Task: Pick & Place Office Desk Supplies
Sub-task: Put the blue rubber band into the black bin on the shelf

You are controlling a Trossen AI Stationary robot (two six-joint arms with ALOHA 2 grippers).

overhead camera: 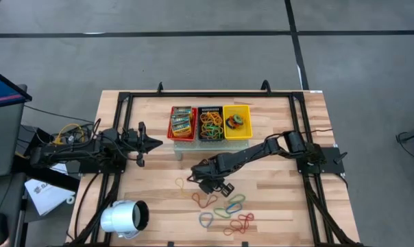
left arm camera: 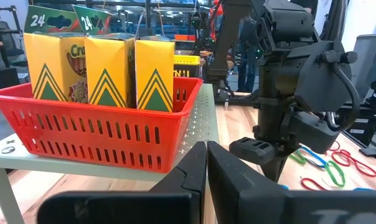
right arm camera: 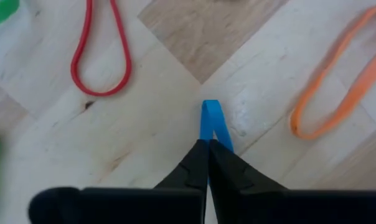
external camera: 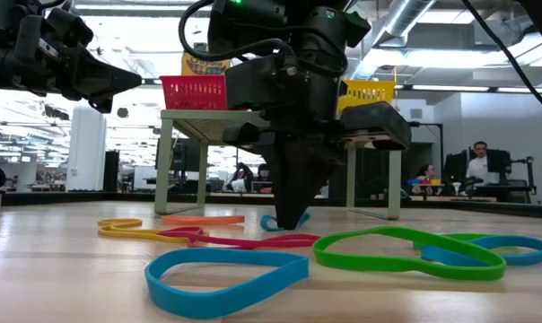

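Observation:
Several rubber bands lie flat on the wooden table: a red one (right arm camera: pixel 101 50), an orange one (right arm camera: pixel 337 93), a green one (external camera: pixel 406 251) and a light blue one (external camera: pixel 226 274). My right gripper (overhead camera: pixel 207 182) points down at the table among them, shut on a small blue rubber band (right arm camera: pixel 211 121). My left gripper (overhead camera: pixel 155 143) hangs shut and level at the table's left, holding nothing. On a small raised stand at the back sit a red basket (overhead camera: pixel 182 122) of crayon boxes, a black basket (overhead camera: pixel 210 123) of bands and a yellow basket (overhead camera: pixel 236 122). My right gripper pinches the blue band between its two fingertips (right arm camera: pixel 197 162), which come from above, pointing steeply down. Only one strand of the narrow loop runs in between the fingers, and its rounded end (right arm camera: pixel 211 106) sticks out past them. That end lies on the wood.
A large white cylinder (overhead camera: pixel 125 218) lies on its side at the near left corner. The stand's legs (external camera: pixel 168 161) rise behind the bands. More bands (overhead camera: pixel 238 221) lie toward the near edge. A black frame (overhead camera: pixel 214 92) runs round the table's edges.

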